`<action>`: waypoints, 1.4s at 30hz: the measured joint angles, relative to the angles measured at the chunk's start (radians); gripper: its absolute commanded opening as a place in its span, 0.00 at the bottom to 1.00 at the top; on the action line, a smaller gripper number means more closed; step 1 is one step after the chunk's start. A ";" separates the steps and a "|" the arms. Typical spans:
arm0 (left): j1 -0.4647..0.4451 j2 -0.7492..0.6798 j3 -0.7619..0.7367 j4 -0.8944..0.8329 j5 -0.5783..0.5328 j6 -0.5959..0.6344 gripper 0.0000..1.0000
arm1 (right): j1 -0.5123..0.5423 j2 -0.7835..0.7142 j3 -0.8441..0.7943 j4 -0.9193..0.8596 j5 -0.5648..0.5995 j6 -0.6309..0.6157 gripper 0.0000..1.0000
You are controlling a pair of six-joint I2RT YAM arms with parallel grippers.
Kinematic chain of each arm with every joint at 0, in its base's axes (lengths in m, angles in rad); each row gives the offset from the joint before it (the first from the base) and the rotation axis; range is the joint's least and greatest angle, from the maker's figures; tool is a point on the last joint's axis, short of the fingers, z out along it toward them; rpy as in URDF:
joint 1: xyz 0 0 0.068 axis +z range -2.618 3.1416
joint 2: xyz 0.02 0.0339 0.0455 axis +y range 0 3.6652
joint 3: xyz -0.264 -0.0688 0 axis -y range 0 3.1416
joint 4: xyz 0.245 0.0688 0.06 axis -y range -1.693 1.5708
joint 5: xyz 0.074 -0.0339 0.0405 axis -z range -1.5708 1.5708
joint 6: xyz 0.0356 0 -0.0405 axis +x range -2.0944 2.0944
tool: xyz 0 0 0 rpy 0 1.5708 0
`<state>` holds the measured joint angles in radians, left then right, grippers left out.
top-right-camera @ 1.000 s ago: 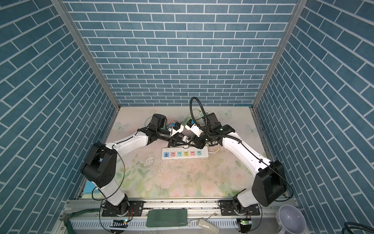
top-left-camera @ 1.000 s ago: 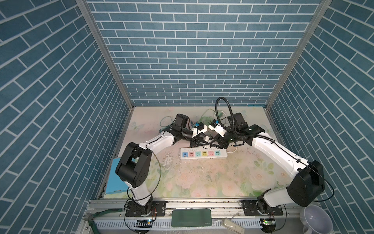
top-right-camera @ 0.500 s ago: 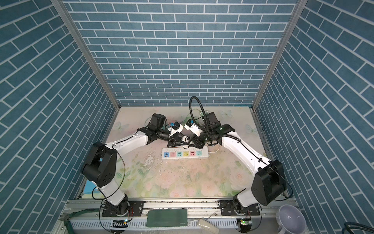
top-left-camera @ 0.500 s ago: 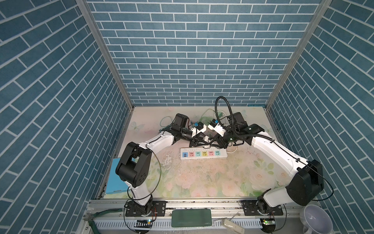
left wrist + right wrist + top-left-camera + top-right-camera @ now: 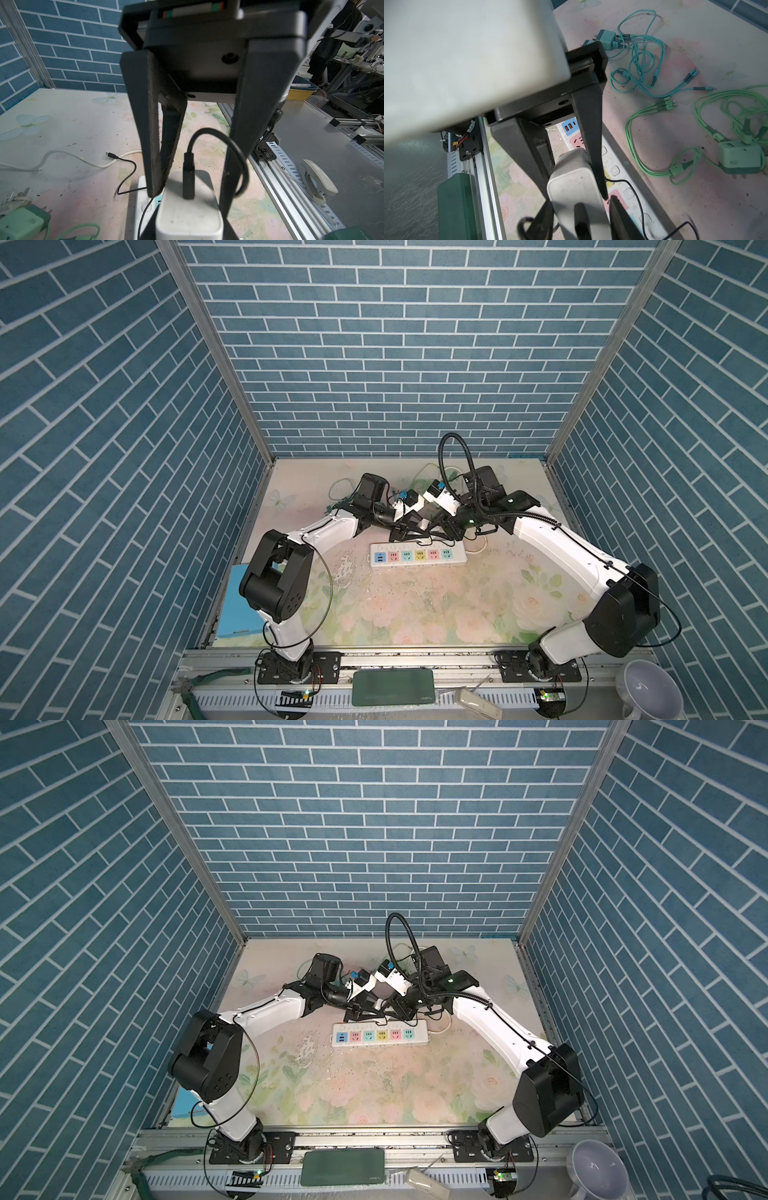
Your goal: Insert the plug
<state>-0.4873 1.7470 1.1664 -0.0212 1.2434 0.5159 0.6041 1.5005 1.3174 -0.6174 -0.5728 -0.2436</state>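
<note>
White rectangular plastic charger plug [image 5: 199, 220] w/ black cable [image 5: 207, 129] held over white pwr strip [image 5: 417, 556]; left gripper [image 5: 189, 199] clamped on plug body, right gripper around it, grip unclear.

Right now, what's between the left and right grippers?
The white charger, black cable plugged in. The right wrist view shows right gripper around it, grip unclear, and left gripper clamped on it.

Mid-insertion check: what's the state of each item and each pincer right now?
white charger: held over the power strip, not inserted.
black cable: plugged into the charger's end.
power strip: flat on the table, every socket empty.
left pincer: shut on the white charger.
right pincer: fingers either side of the charger; grip unclear.
green charger: loose on the table, unplugged.
</note>
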 measured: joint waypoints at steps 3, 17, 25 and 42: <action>0.000 0.000 0.000 0.003 0.000 -0.006 0.00 | 0.000 0.000 0.000 0.002 0.001 0.000 0.43; 0.005 0.000 0.000 -0.009 0.012 -0.023 0.00 | 0.001 0.020 0.026 -0.021 -0.019 -0.070 0.30; 0.004 0.000 0.000 -0.024 0.011 -0.014 0.00 | 0.002 0.020 0.026 -0.043 -0.005 -0.048 0.45; 0.000 0.001 0.016 -0.115 0.013 0.061 0.00 | 0.013 0.014 0.024 -0.093 0.026 -0.076 0.37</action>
<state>-0.4877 1.7477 1.1820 -0.1360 1.2564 0.5774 0.6174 1.5150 1.3418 -0.7105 -0.5472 -0.3191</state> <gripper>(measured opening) 0.346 0.374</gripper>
